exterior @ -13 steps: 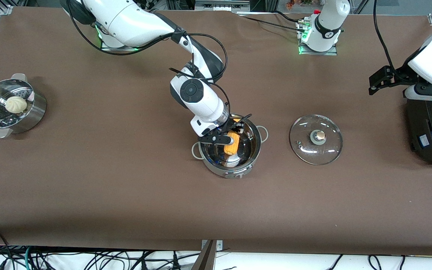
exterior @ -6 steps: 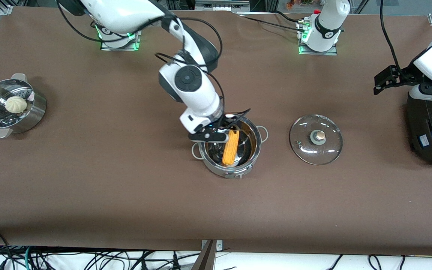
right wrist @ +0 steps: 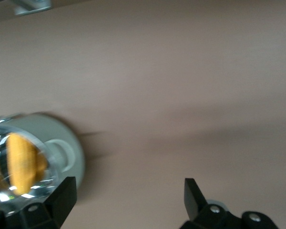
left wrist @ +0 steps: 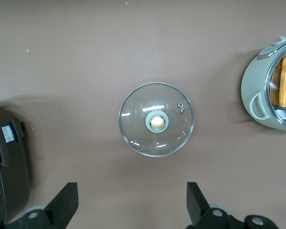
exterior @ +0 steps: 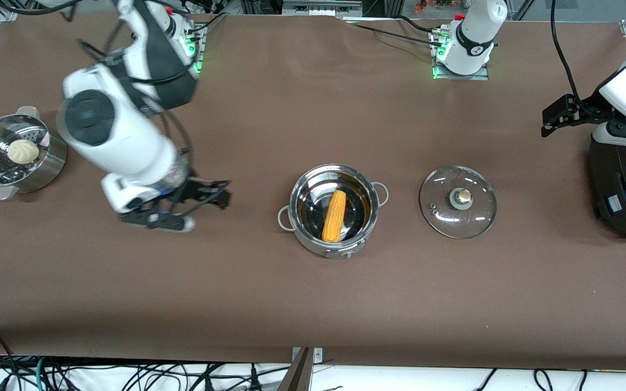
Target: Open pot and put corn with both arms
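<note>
Black fingers of the right gripper (exterior: 196,209) stand spread apart with nothing between them, hanging over bare brown table (exterior: 313,304) between the steamer basket (exterior: 17,157) and the pot (exterior: 333,217). In the right wrist view the same gripper (right wrist: 128,200) shows its two fingertips (right wrist: 62,195) wide apart, with the pot (right wrist: 47,157) and the corn (right wrist: 20,164) at the edge of the picture. The white right arm (exterior: 123,130) rises from its base at the top of the front view toward the right arm's end of the table. The pot stands near the middle of the table with its lid off, and the corn (exterior: 334,215) lies inside it, slanted across the bottom, one end nearer the front camera. The glass lid (exterior: 457,202) lies flat on the table beside the pot, toward the left arm's end, knob up and apart from the pot. The left gripper (exterior: 555,117) waits in the air near the black rice cooker (exterior: 625,184) at the left arm's end; in the left wrist view the left gripper (left wrist: 131,207) has its fingers spread and empty, looking down on the lid (left wrist: 156,119), the pot (left wrist: 264,90) and the cooker (left wrist: 7,171). The steamer basket holds a pale bun (exterior: 23,151) at the right arm's end.
</note>
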`<move>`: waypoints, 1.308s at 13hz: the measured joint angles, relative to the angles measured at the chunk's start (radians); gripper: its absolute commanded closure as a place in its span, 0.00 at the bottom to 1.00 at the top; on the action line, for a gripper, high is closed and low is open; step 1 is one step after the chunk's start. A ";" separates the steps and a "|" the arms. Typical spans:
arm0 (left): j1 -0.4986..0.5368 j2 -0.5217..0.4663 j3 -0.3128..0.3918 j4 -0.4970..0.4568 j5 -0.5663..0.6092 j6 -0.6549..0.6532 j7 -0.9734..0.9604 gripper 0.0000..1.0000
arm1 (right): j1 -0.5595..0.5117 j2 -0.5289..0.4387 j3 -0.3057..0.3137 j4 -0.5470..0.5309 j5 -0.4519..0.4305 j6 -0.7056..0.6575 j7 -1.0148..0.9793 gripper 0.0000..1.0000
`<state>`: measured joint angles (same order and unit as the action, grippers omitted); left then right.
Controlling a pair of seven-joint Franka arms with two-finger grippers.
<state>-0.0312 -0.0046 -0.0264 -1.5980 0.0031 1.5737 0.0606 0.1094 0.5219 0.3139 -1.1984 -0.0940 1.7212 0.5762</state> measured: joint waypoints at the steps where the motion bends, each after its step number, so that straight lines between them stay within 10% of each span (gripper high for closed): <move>1: 0.000 0.000 0.000 0.000 0.000 0.000 0.000 0.00 | -0.047 -0.006 -0.001 0.000 0.000 -0.033 -0.040 0.00; 7: 0.000 0.000 0.000 0.000 0.000 0.000 0.001 0.00 | -0.155 -0.133 -0.207 -0.165 -0.001 -0.090 -0.352 0.00; 12: 0.000 0.000 0.000 0.000 0.000 0.000 0.001 0.00 | -0.188 -0.324 -0.225 -0.429 -0.001 0.035 -0.366 0.00; 17: 0.000 0.000 0.000 0.000 0.000 0.000 0.001 0.00 | -0.204 -0.399 -0.294 -0.463 0.032 0.041 -0.550 0.00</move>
<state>-0.0313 -0.0046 -0.0265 -1.5982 0.0031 1.5737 0.0619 -0.0942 0.1228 0.0203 -1.6615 -0.0625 1.7623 0.0258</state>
